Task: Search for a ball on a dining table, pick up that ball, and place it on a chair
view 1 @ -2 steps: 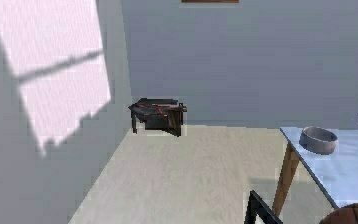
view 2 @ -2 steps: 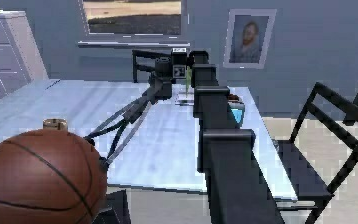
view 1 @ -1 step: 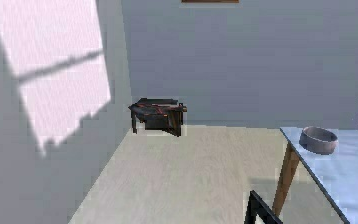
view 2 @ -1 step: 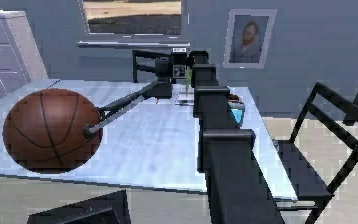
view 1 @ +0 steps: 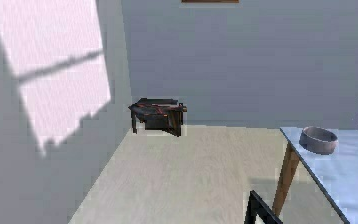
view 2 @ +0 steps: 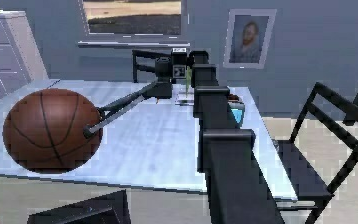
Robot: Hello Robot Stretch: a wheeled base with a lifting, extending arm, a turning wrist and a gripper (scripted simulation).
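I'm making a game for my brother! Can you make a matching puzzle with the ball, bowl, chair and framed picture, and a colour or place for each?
Things:
1 ball
2 bowl
3 chair
4 framed picture

Matches:
A hangs on the wall
B reddish brown
C black
D grey, on the table

Pairs: 1-B; 2-D; 3-C; 4-A
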